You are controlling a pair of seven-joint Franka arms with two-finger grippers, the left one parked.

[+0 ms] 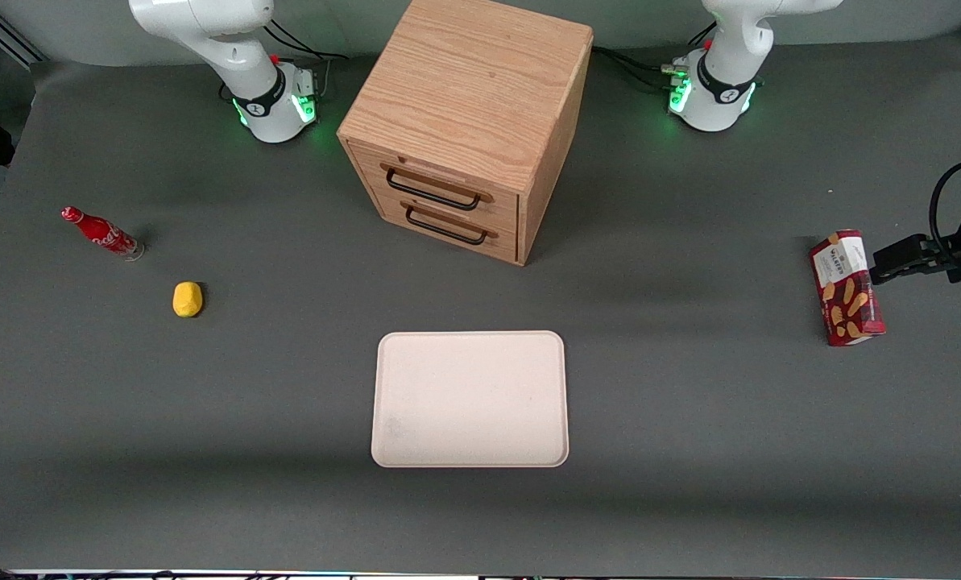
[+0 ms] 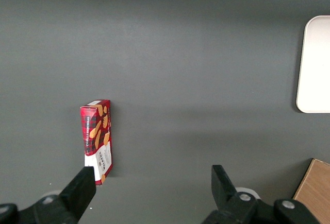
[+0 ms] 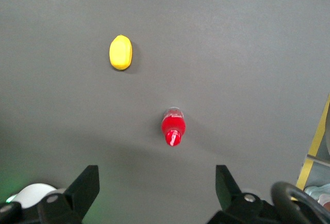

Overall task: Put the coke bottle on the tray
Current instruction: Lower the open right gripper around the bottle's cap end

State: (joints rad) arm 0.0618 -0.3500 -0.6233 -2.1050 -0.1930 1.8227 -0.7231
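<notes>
**Red bottle upright and easy to topple**

Cream and bare, the tray (image 1: 470, 399) lies nearest the front camera, in front of the wooden drawer box (image 1: 468, 125). Farther back, toward the working arm's end of the desk (image 1: 689, 451), the yellow lemon-like piece (image 1: 188, 299) sits near the coke bottle (image 1: 100, 233), which stands upright, well apart from the tray.

The bottle is slim and tall, so an off-centre descent would likely clip its cap and knock it over; it could then roll.

The gripper (image 3: 157, 188) hovers high above the bottle, pointing down, fingers (image 3: 85, 185) spread wide, holding nothing.
</notes>
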